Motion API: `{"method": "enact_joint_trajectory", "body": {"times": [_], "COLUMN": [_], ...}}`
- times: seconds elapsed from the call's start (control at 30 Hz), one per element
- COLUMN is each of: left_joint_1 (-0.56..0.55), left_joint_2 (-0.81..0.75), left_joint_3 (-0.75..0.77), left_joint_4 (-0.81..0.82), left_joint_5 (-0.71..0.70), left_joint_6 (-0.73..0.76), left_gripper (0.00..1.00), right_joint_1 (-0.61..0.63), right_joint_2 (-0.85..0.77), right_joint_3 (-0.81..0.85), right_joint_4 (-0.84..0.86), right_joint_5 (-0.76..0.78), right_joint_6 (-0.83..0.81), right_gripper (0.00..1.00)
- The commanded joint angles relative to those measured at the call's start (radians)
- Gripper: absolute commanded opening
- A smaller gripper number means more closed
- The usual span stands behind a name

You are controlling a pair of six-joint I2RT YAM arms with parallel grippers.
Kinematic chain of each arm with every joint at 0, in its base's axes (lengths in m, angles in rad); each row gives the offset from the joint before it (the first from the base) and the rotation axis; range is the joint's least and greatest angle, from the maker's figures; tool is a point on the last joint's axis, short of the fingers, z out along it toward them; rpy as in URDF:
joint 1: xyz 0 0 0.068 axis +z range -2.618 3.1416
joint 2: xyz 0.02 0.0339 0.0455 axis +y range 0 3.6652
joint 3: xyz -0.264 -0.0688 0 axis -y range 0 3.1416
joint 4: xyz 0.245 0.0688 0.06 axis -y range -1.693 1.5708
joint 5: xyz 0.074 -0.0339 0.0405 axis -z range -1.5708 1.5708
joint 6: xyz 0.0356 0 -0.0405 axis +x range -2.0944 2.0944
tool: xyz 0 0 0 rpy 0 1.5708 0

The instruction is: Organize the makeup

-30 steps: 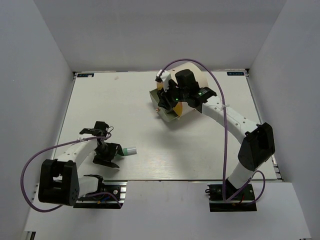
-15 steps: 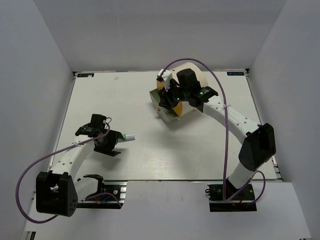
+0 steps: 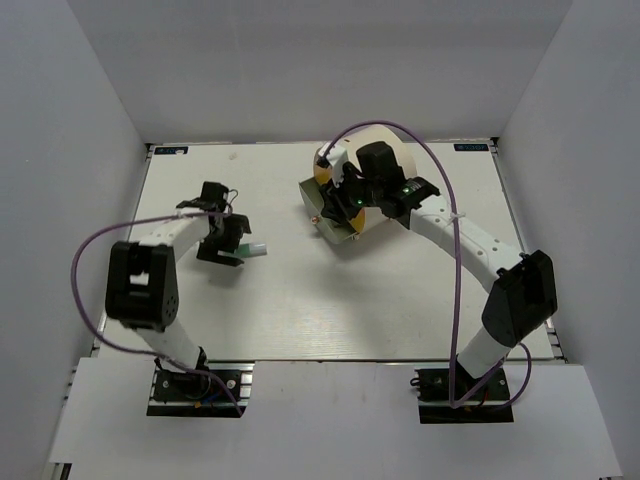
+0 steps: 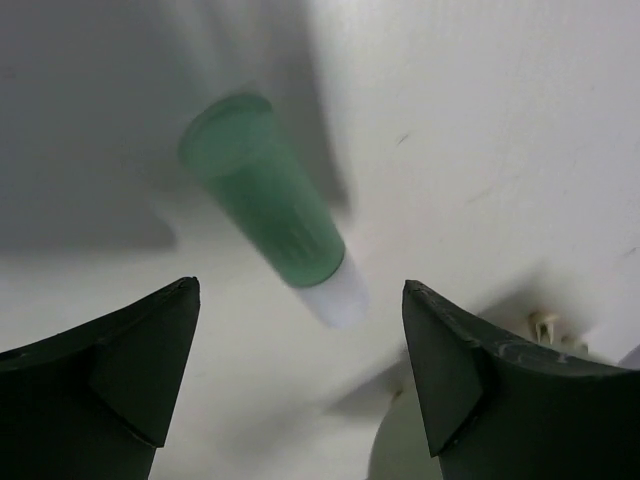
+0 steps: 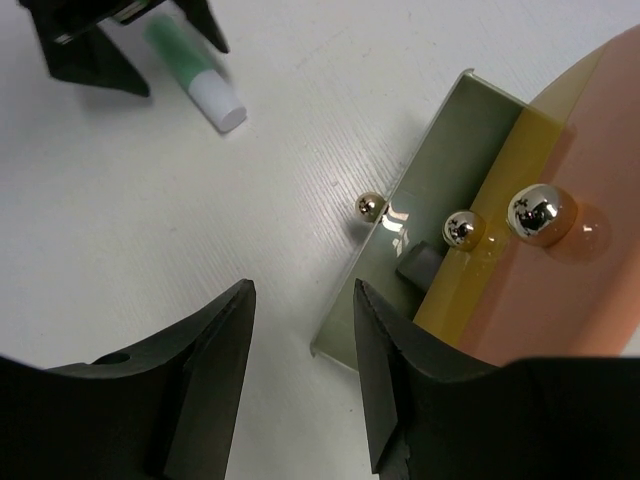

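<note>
Our left jaws stand apart, the mint green tube (image 4: pixel 268 205) lying between and just past their tips, touching neither, well left of the cream drum (image 5: pixel 580 200). Closing now, we judge, might catch only its rounded pale end, and the tube could squirt out and roll over the worktop (image 3: pixel 300 310). Our right jaws, apart and empty, hover at the drum's open drawer (image 5: pixel 450 160), which a careless approach could bump.

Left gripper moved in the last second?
Yes. The left gripper moved away from the near edge of the table, toward the back, and the green tube went with it.
</note>
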Motion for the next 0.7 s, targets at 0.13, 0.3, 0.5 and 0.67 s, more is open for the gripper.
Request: {"method": "enact_joint_trajectory", "body": {"times": [0.13, 0.3, 0.5, 0.67], "left_joint_1": [0.013, 0.013, 0.022, 0.022], "left_joint_2": [0.377, 0.469, 0.42, 0.412], "left_joint_3": [0.427, 0.512, 0.412, 0.391], "left_joint_4": [-0.322, -0.398, -0.333, -0.289], "left_joint_5": [-0.008, 0.018, 0.018, 0.07], "left_joint_6": [0.003, 0.05, 0.056, 0.134], "left_gripper": [0.92, 0.85, 0.54, 0.27], "right_joint_1": [-0.015, -0.035, -0.041, -0.049], "right_joint_2": [-0.087, -0.084, -0.072, -0.066], "right_joint_3": [-0.036, -0.033, -0.019, -0.009], "right_joint_4": [0.012, 0.015, 0.015, 0.009], "right_joint_5": [0.038, 0.043, 0.034, 0.015], "right_joint_6": [-0.015, -0.011, -0.008, -0.006], "right_gripper": [0.5, 0.5, 0.5, 0.5]}}
